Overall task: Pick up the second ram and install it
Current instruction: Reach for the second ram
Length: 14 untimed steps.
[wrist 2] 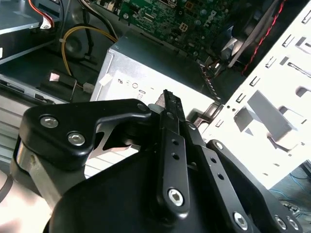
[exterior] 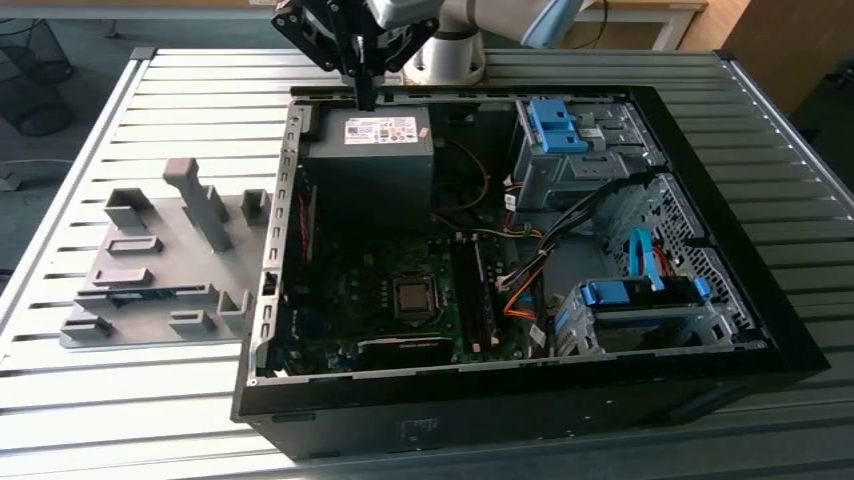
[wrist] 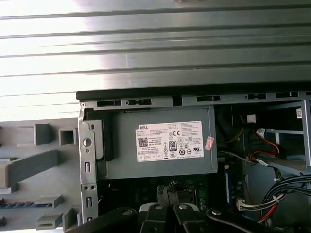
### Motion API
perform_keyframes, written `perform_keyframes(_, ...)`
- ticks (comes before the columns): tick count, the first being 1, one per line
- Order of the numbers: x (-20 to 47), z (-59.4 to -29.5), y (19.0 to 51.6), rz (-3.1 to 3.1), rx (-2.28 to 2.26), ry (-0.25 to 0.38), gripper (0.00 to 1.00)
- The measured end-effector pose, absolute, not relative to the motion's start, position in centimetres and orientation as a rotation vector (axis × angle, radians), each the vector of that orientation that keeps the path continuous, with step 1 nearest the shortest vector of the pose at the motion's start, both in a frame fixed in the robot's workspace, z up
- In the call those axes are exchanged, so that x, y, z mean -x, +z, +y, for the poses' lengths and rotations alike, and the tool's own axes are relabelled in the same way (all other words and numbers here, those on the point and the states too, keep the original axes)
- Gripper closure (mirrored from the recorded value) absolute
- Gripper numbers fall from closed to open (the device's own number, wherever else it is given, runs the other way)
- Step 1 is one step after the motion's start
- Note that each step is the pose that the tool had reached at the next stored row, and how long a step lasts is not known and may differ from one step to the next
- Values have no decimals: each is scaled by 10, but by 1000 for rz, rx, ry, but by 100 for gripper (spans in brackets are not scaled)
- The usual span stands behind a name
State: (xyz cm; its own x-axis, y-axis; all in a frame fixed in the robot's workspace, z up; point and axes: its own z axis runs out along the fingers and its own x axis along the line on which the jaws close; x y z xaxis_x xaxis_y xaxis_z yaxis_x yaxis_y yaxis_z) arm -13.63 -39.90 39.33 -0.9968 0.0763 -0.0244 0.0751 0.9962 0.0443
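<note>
**A:** How does the gripper [exterior: 364, 97] stand?

**B:** It points straight down from the arm [exterior: 467, 15] over the far rim of the open computer case [exterior: 534, 410]; the fingers [wrist 2: 169, 111] are drawn together into one narrow tip; nothing shows between them.

**A:** What is nearest to it?

**B:** The tip hangs just above the case's back wall, right beside the grey power supply [exterior: 367, 150] with its white label; in the first wrist view that box lies directly ahead of the fingers.

**A:** And the second ram?

**B:** Well apart from the gripper, outside the case; it is the thin dark strip [exterior: 144, 293] lying in a long slot of the grey fixture [exterior: 134, 225]; the fixture rests on the slatted table [exterior: 134, 420] at the exterior view's left of the case; the first wrist view shows the same strip [wrist: 29, 205] in its slot.

**A:** What stands between the two?

**B:** The case's perforated side wall [exterior: 274, 250]; then the fixture's upright posts [exterior: 200, 205].

**A:** Inside the case?

**B:** The motherboard [exterior: 347, 300] with the square CPU socket [exterior: 416, 297]; just beside it, toward the exterior view's right, the long black memory slots [exterior: 474, 300]; whether one already carries a stick I cannot tell; further right, orange and black cables [exterior: 527, 285]; then drive cages with blue plastic latches [exterior: 627, 295].
</note>
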Motion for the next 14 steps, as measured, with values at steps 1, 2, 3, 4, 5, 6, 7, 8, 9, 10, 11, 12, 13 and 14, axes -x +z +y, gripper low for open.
perform_keyframes(1, 137, -399, 393, 3112, -118, 68, 90)
perform_keyframes(2, 138, -399, 393, 3112, -118, 68, 90)
perform_keyframes(3, 139, -399, 393, 3112, -118, 68, 90)
perform_keyframes(4, 140, -399, 393, 3113, -118, 68, 90)
perform_keyframes(5, 142, -399, 393, 3112, -118, 68, 90)
perform_keyframes(6, 142, -399, 393, 3112, -118, 68, 90)
perform_keyframes(7, 142, -399, 393, 3113, -118, 68, 90)
perform_keyframes(8, 143, -399, 393, 3113, -118, 68, 90)
perform_keyframes(9, 143, -399, 393, 3113, -118, 68, 90)
perform_keyframes(10, 147, -399, 393, 3112, -118, 68, 90)
perform_keyframes(11, 147, -399, 393, 3112, -118, 68, 90)
perform_keyframes(12, 147, -399, 393, 3112, -118, 68, 90)
perform_keyframes(13, 147, -399, 393, 3112, -118, 68, 90)
perform_keyframes(14, 147, -399, 393, 3113, -118, 68, 90)
